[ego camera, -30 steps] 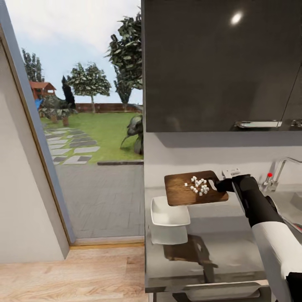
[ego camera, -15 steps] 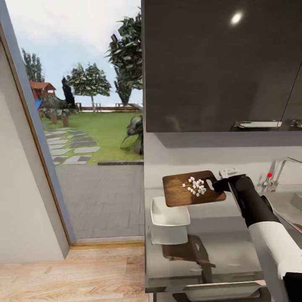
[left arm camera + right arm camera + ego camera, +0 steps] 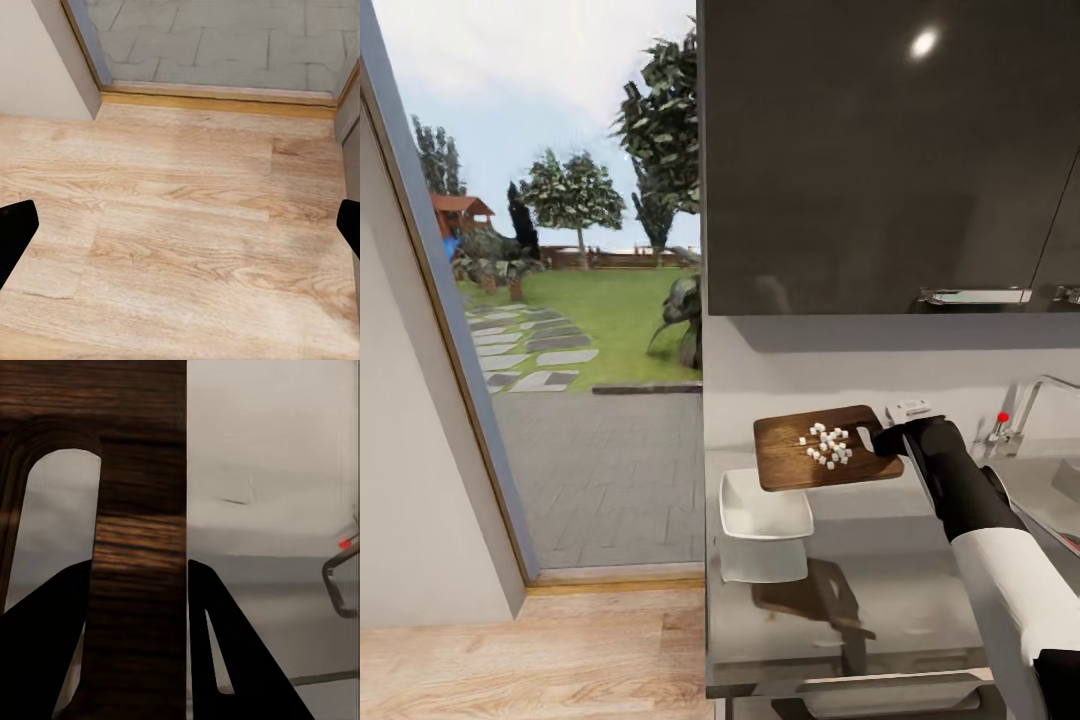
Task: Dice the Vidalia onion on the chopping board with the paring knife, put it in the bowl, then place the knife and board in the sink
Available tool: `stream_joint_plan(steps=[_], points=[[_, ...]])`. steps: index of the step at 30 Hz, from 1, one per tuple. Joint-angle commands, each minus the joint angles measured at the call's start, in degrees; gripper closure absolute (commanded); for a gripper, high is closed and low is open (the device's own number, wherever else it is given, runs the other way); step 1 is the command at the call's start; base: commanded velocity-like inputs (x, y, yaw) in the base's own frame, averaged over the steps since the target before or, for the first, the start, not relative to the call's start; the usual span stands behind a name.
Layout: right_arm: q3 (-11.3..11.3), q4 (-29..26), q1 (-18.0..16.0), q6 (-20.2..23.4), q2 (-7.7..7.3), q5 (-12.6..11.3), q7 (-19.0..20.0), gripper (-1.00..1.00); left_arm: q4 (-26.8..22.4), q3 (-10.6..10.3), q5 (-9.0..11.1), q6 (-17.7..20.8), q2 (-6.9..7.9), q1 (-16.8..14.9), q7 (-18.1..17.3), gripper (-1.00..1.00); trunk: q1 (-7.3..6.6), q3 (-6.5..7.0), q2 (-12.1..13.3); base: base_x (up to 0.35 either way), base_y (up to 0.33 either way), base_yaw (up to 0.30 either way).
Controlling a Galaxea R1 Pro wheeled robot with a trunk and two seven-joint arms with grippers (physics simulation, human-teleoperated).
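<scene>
One relation: the chopping board (image 3: 815,452) is held aloft above the counter (image 3: 880,560), its far free end toward the bowl (image 3: 763,507), which sits lower and nearer the counter's open end, just past the board's edge.
Board axis: its length is seen running from the handle-hole end at the right pincer (image 3: 887,437) out toward the doorway side, roughly level.
Load: a small heap of diced onion (image 3: 826,445) is carried near the board's held half, well short of the free edge.
Right pincer: closed on the board's handle end; in the wrist view the dark fingers (image 3: 52,645) are seen either side of the wood strip (image 3: 139,585) beside the hole.
Left pincer: spread wide and empty, its tips (image 3: 15,232) seen over the wood floor (image 3: 180,225).
Nearer arm: the right, already at the board.
Sink: the tap (image 3: 1025,405) is seen on the far side of the right arm, away from the bowl.
Coming move, judged: the free end is to be brought over the bowl and dipped, so the dice slide off.
</scene>
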Motion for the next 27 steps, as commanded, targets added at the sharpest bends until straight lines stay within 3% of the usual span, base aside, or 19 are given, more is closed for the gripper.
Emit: stream_joint_plan(steps=[1,7,16,23,27], points=[[-0.1,-0.1,0.0,0.2,0.01,0.6,0.4,1.00,0.2,0.0,0.2,-0.3,0.00,-0.1,-0.1,-1.00,0.03,-0.06,-0.1,0.000,0.000,0.000],[0.0,-0.1,0.0,0.2,0.03,0.6,-0.8,1.00,0.2,0.0,0.2,-0.3,0.00,-0.1,-0.1,-1.00,0.03,-0.06,-0.1,0.000,0.000,0.000],[0.0,-0.1,0.0,0.2,1.94,0.6,-4.1,1.00,0.2,0.0,0.2,-0.4,0.00,-0.1,-0.1,-1.00,0.03,-0.06,-0.1,0.000,0.000,0.000],[0.0,-0.1,-0.1,0.2,2.29,0.7,-4.8,1.00,0.2,0.0,0.2,-0.3,0.00,-0.1,-0.1,-1.00,0.03,-0.06,-0.1,0.000,0.000,0.000],[1.5,0.0,0.0,0.2,2.93,0.7,-6.4,1.00,0.2,0.0,0.2,-0.3,0.00,-0.1,-0.1,-1.00,0.03,-0.06,-0.1,0.000,0.000,0.000]])
